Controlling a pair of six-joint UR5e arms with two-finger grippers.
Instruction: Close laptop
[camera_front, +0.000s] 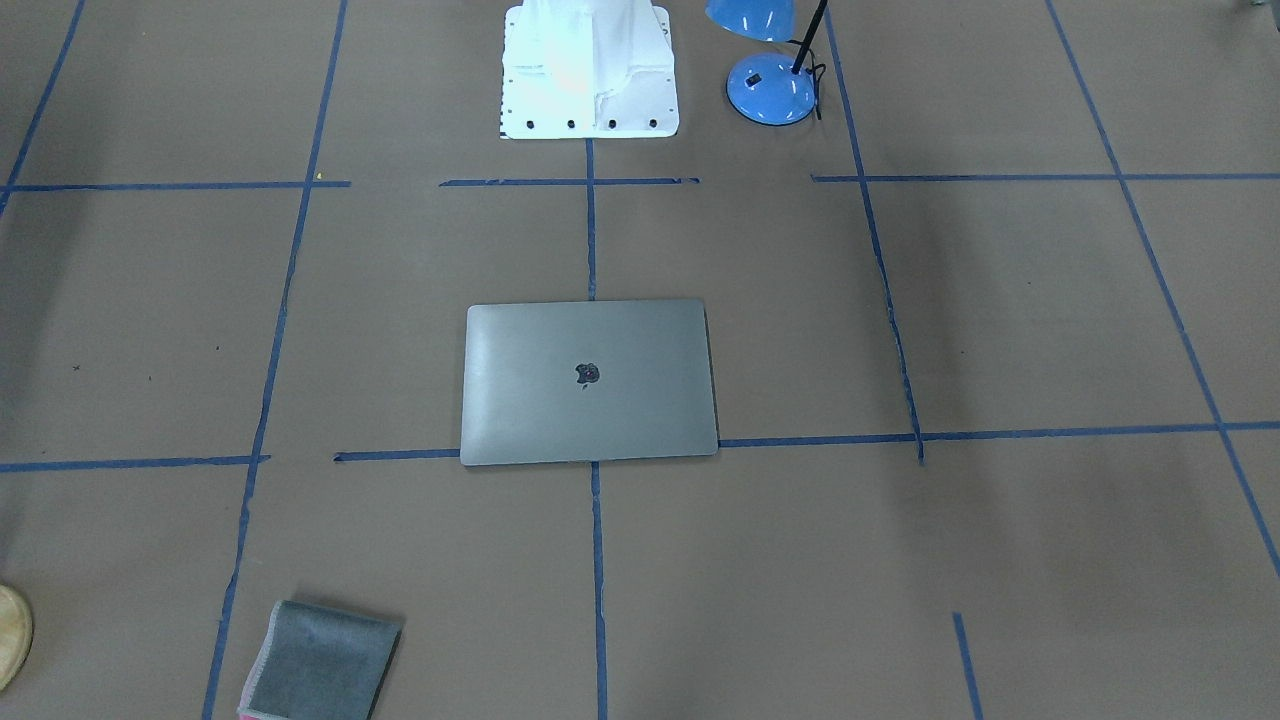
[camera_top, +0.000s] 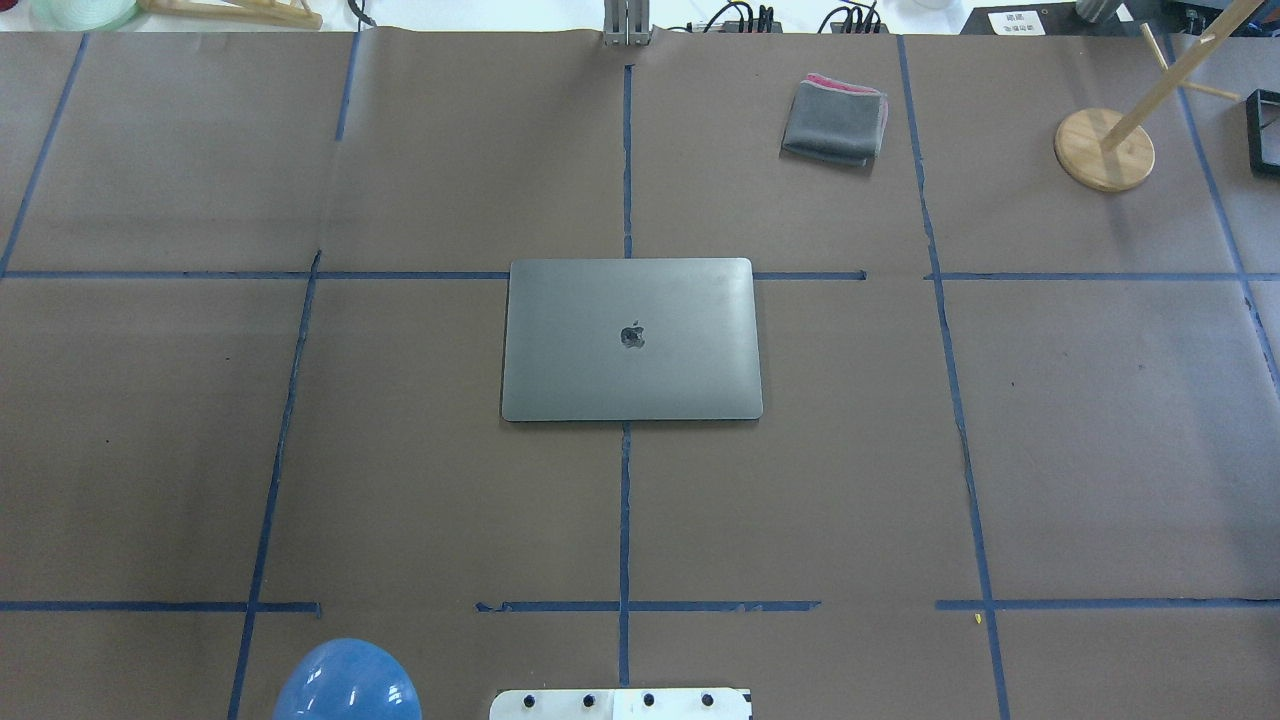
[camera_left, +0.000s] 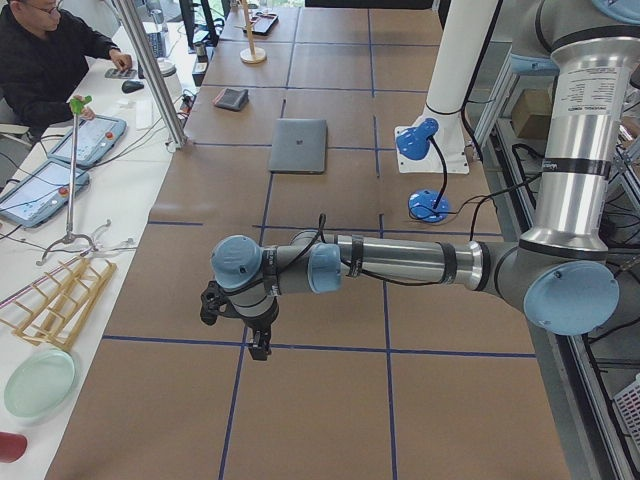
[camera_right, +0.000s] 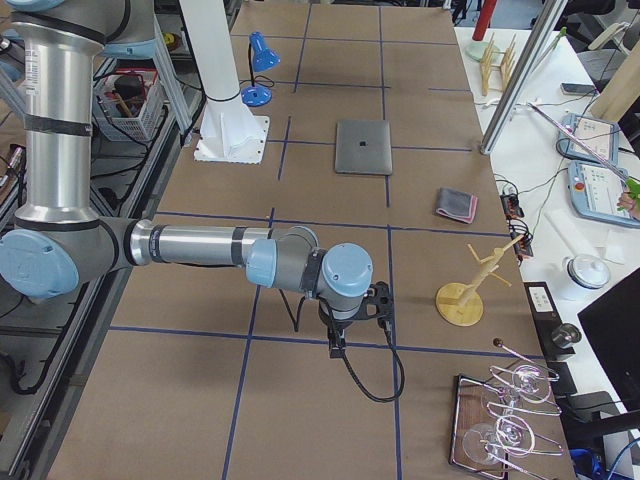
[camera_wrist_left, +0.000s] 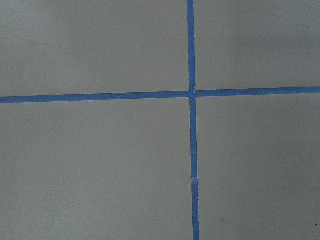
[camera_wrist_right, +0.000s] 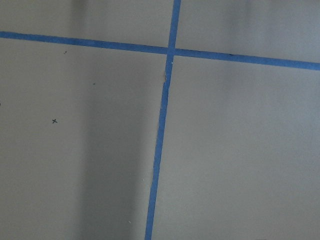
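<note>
The space-grey laptop (camera_top: 631, 340) lies flat and shut at the table's middle, lid up with the dark apple logo showing. It also shows in the front-facing view (camera_front: 588, 381), the left view (camera_left: 299, 145) and the right view (camera_right: 362, 147). My left gripper (camera_left: 257, 340) shows only in the left side view, far from the laptop at the table's left end. My right gripper (camera_right: 338, 342) shows only in the right side view, far from the laptop at the right end. Both are wide open. Both wrist views show only bare table and blue tape.
A folded grey cloth (camera_top: 835, 120) lies at the far side. A blue desk lamp (camera_front: 772, 87) stands beside the white robot base (camera_front: 590, 70). A wooden stand (camera_top: 1104, 148) is at the far right. Operators' benches with racks and tablets line the far edge.
</note>
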